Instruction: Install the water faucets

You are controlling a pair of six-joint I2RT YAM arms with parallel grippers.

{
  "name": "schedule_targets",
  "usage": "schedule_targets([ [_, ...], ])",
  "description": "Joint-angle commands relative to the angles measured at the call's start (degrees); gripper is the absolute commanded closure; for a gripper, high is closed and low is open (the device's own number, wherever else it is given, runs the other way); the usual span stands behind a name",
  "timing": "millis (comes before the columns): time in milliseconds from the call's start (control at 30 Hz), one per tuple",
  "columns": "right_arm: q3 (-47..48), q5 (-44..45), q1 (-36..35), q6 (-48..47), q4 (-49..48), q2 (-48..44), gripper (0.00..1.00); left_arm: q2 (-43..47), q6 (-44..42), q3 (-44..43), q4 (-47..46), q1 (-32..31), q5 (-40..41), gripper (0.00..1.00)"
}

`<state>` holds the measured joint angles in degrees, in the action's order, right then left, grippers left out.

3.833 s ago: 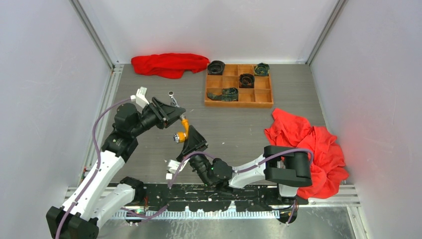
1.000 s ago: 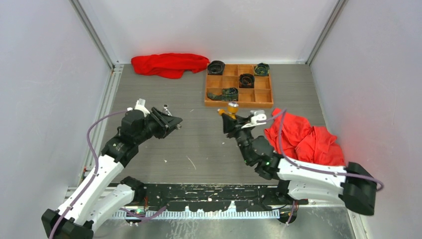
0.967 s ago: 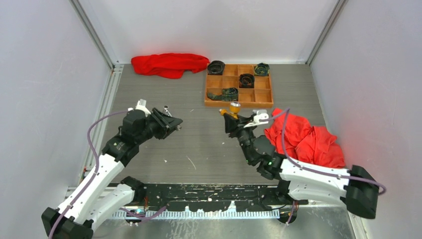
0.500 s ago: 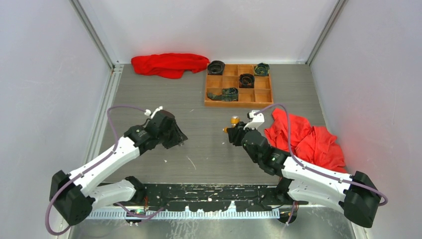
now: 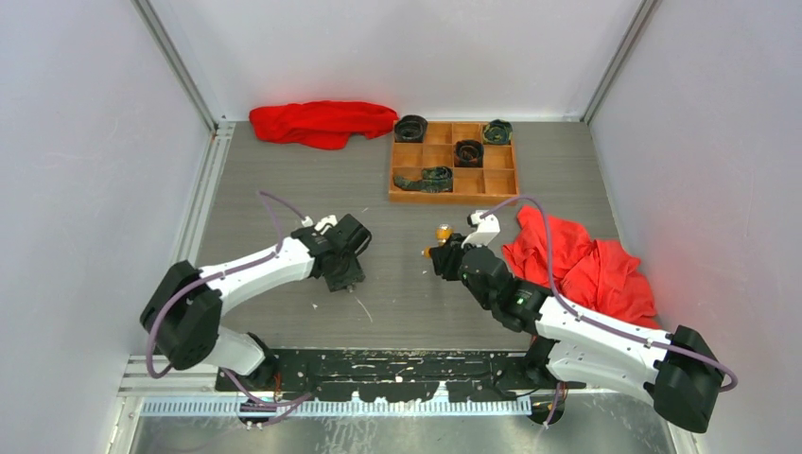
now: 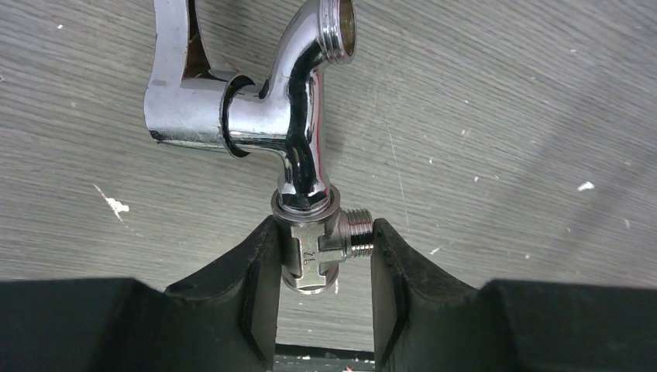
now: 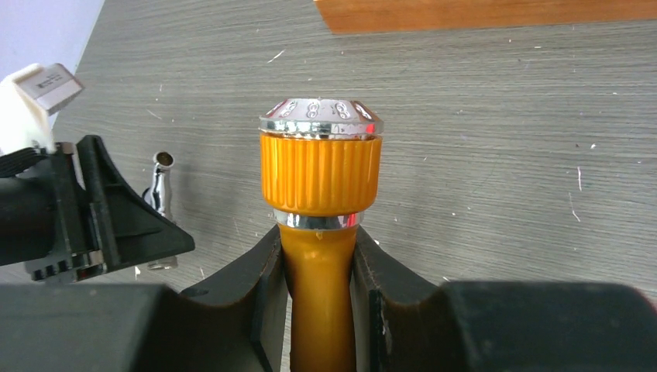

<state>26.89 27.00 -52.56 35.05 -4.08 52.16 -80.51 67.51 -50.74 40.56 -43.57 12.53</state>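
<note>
Well, the two arms have drawn apart. A few seconds back the hands met mid-surface. Now the left hand [image 6: 318,256] has swung low and sits clamped on the threaded base of the silver faucet [image 6: 298,147], its spout reaching out over the surface [image 5: 397,303]. The right hand [image 7: 319,263], well off at three o'clock from it, grips the stem of the orange faucet [image 7: 320,167], cap up, with the wooden tray [image 5: 454,199] near at twelve. To my eye neither is installed yet, and no mounting point shows.
</note>
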Motion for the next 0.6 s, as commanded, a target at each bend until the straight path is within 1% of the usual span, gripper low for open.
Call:
schedule_targets([
  [0, 2.8, 0.7, 0.1, 1.7, -0.8, -1.2, 1.00, -3.0, 0.3, -3.8, -2.5, -0.3, 1.4, 0.97],
  [33, 2.8, 0.9, 0.1, 1.6, -0.4, -1.4, 1.00, -3.7, -0.1, -4.0, -3.1, -0.2, 1.0, 0.87],
  [167, 3.7, 1.7, 0.1, 1.5, 1.5, -2.7, 1.00, -4.7, -1.5, -4.7, -3.5, -0.2, 0.8, 0.35],
  [200, 4.1, 1.7, 0.2, 1.5, 2.3, -2.9, 1.00, -4.4, -1.9, -5.1, -3.1, -0.1, 1.4, 0.25],
  [233, 4.6, 1.7, 0.2, 1.4, 3.0, -3.2, 1.00, -4.0, -2.5, -5.6, -2.4, -0.1, 2.3, 0.18],
  [300, 5.8, 1.4, 0.4, 1.5, 4.5, -3.3, 1.00, -2.2, -4.1, -6.9, -1.0, 0.3, 4.0, 0.10],
  [400, 8.2, -1.2, 1.4, 1.6, 7.7, -3.6, 1.00, 2.5, -9.4, -8.6, -0.7, 0.7, 6.8, 0.09],
  [467, 11.9, -5.7, 3.5, 2.4, 11.0, -3.2, 1.00, 6.9, -17.2, -8.0, -4.4, 0.7, 7.3, 0.10],
  [533, 15.3, -12.8, 7.3, 3.8, 14.1, -2.2, 1.00, 13.7, -25.9, -5.2, -11.9, 0.7, 4.0, 0.12],
  [567, 16.9, -18.6, 10.6, 4.8, 15.5, -1.4, 1.00, 16.9, -30.3, -2.8, -16.8, 0.7, 1.0, 0.12],
])
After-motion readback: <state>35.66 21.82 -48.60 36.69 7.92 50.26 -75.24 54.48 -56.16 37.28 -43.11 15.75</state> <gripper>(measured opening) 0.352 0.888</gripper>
